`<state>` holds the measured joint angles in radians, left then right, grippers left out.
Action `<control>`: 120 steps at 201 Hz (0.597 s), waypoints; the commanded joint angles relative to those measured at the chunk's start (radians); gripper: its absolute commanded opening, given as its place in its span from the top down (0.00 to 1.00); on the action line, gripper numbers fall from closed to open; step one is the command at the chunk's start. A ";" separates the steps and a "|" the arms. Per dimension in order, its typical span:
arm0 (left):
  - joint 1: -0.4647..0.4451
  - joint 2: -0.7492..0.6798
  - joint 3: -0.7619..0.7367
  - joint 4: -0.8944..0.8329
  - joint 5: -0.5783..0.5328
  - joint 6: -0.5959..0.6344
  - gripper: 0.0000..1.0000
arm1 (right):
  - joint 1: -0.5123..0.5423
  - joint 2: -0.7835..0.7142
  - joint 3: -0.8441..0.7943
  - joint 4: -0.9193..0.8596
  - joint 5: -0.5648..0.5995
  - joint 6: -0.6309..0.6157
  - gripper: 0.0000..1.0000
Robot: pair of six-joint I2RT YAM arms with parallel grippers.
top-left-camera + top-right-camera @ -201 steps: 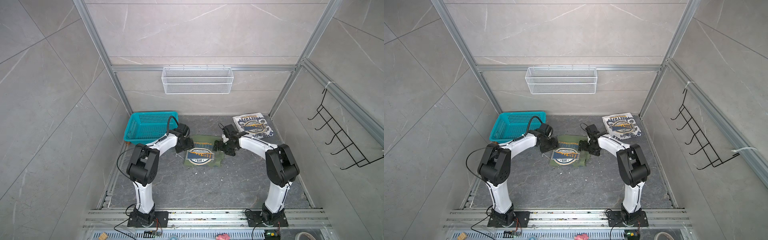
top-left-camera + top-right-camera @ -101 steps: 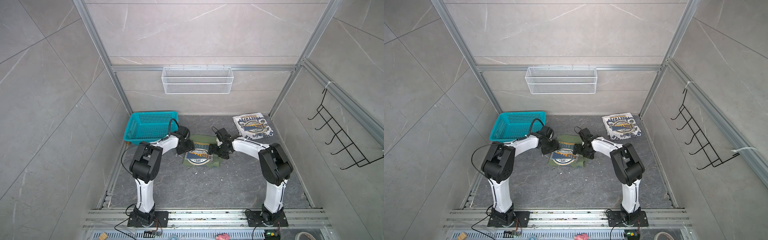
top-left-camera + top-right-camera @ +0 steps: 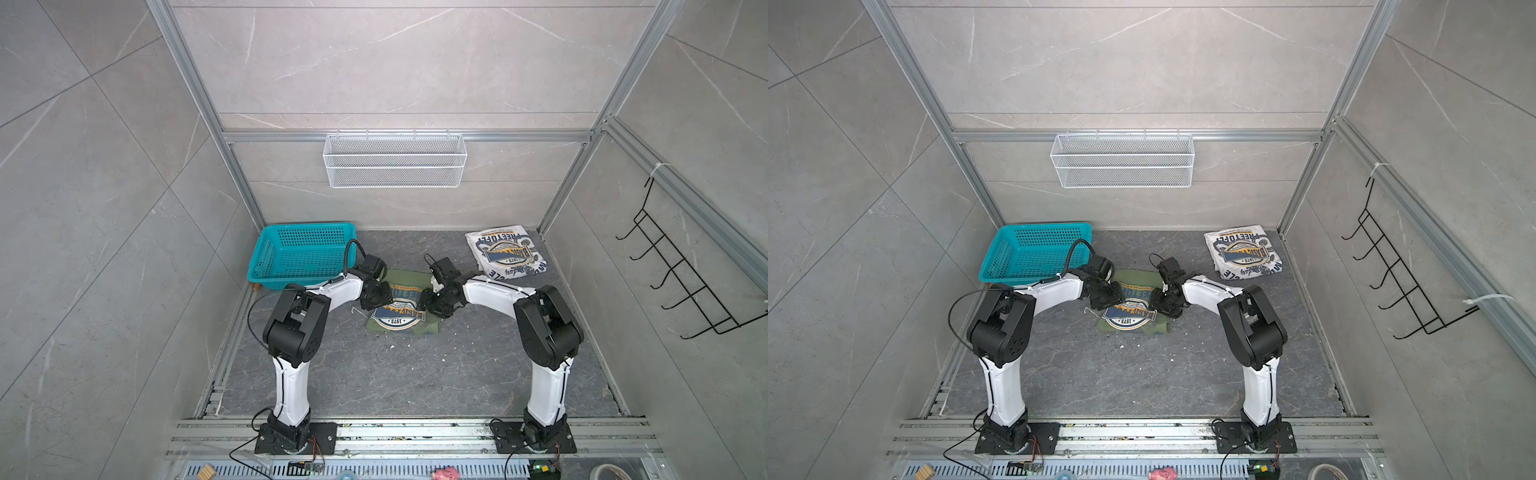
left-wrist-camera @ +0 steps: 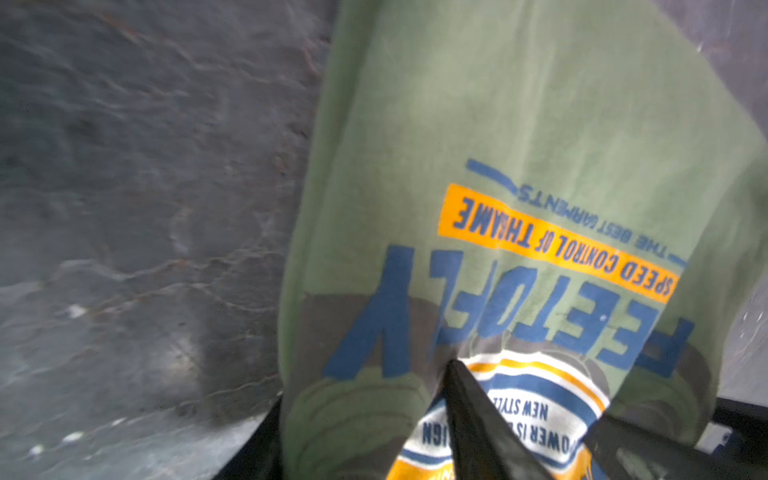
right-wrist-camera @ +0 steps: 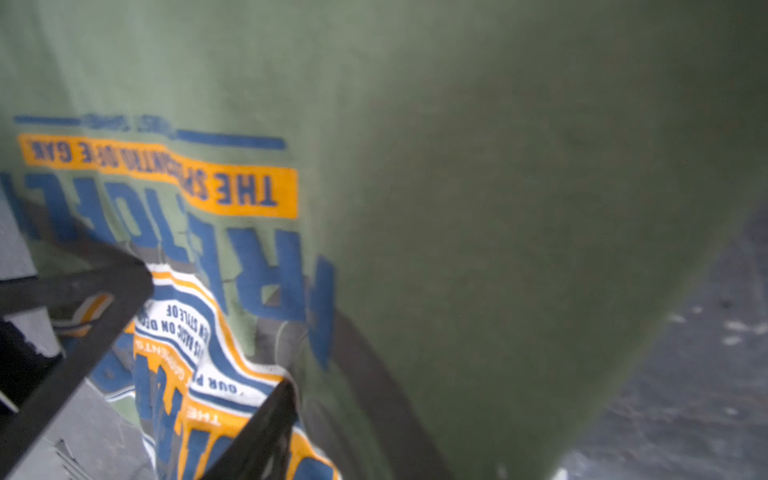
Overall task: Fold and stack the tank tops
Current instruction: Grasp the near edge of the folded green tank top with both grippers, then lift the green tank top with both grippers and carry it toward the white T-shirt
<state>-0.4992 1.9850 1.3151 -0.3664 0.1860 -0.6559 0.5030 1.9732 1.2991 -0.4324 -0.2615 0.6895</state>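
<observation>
Since a second ago both grippers have come in from the sides onto the olive green tank top point(image 3: 400, 323) point(image 3: 1133, 323), and their jaws have narrowed. The left gripper point(image 3: 376, 297) point(image 3: 1108, 297) is on its left edge and the right gripper point(image 3: 436, 303) point(image 3: 1163, 305) on its right edge, both pressed low against the cloth.

In the left wrist view one dark finger point(image 4: 469, 415) lies on the printed badge with the cloth's edge bunched up beside it. In the right wrist view a fold of the print sits between two dark fingers point(image 5: 257, 436). Both pairs of jaws are part-way in with cloth between them. I cannot tell whether either pair pinches it firmly.

The green top lies print up on the dark stone floor point(image 3: 395, 382) at mid-scene. In both top views the wrists hide its two far corners.

Just behind the left wrist stands the teal basket point(image 3: 266, 253) point(image 3: 1000, 253), with the arm's cable looping over its near right corner. The white tank top point(image 3: 507, 255) point(image 3: 1244, 253) lies folded in the far right corner, well apart from the green one, and the right forearm passes close by its near edge.

A white wire shelf point(image 3: 395, 166) hangs on the far wall and a black hook rack point(image 3: 681, 286) on the right wall.
</observation>
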 commanded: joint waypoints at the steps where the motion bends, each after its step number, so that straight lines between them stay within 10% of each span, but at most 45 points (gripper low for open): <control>1: -0.022 0.009 -0.011 0.008 0.051 -0.029 0.62 | -0.003 0.022 -0.022 -0.032 0.000 -0.012 0.55; 120: -0.139 0.074 0.204 0.216 0.105 -0.191 1.00 | -0.272 -0.104 0.114 -0.149 -0.006 -0.221 0.91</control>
<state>-0.6258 2.0338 1.4368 -0.2337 0.2565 -0.7952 0.2661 1.9335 1.3228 -0.5152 -0.3012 0.5491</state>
